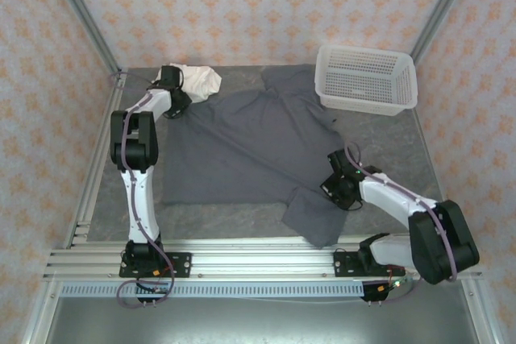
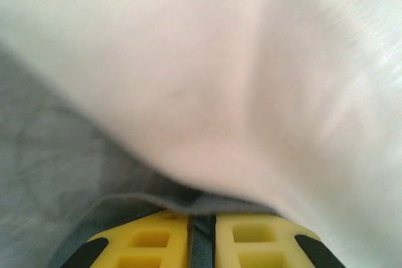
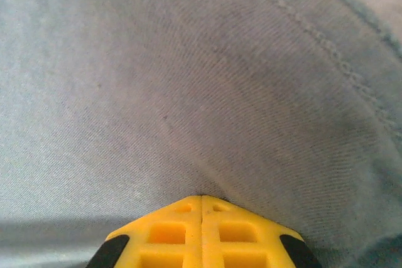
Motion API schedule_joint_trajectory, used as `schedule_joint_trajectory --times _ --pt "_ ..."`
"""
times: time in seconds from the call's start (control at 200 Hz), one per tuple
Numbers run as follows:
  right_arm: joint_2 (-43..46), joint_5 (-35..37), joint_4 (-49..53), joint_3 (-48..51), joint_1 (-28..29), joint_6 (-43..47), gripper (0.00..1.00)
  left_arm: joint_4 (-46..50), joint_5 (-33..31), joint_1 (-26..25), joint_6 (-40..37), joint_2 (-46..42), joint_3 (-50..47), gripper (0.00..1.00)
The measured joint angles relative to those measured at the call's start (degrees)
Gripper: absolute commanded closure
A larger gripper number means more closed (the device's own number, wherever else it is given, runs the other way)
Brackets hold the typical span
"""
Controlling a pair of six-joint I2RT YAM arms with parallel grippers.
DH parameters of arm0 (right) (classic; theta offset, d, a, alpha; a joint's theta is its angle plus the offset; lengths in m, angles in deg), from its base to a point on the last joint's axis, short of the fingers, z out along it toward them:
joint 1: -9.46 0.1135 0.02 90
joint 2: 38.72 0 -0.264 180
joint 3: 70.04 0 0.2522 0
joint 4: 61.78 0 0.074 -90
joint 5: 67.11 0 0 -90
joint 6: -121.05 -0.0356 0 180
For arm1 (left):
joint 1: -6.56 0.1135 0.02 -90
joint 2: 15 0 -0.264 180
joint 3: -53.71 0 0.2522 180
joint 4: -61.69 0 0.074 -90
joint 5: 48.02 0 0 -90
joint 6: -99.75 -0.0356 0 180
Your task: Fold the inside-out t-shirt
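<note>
While right pincer nips t-shirt, left pincer seems barely parted.

**Count of things in view**

There are two garments: one dark grey t-shirt and one cream-white garment. There is one white plastic basket. There are two robot arms, the left arm and the right arm. There are two yellow-fingered grippers, the left gripper and the right gripper.

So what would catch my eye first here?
The dark grey t-shirt sprawled across the middle, a gripper at each side: the left gripper far left by a cream garment, the right gripper near right. A white basket sits in the far right corner.
</note>
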Motion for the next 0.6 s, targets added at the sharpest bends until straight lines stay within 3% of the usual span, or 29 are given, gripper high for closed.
schedule_joint_trajectory --times 0.12,0.24,0.435,0.54,0.6 --pt "2.21 1.60 7.52 -1.18 -0.02 1.33 0.97 0.68 1.27 -0.02 -0.52 1.29 2.80 0.84" --pt "1.99 1.73 14.03 -9.57 -0.04 6.88 0.88 0.52 2.23 0.02 -0.68 -3.65 -2.49 0.74" --pt "-9.18 1.95 12.57 -32.28 -1.16 15.58 0.82 1.36 5.53 -0.26 -0.07 -24.90 -17.16 0.71" --pt "-18.38 -0.04 5.95 -40.37 -6.95 16.02 0.81 0.33 7.26 -2.36 -0.15 -38.36 -25.44 0.70" --pt "-25.07 -1.75 2.93 -45.29 -9.88 16.00 0.86 -0.33 8.17 -5.05 -0.28 -44.78 -30.16 0.70"
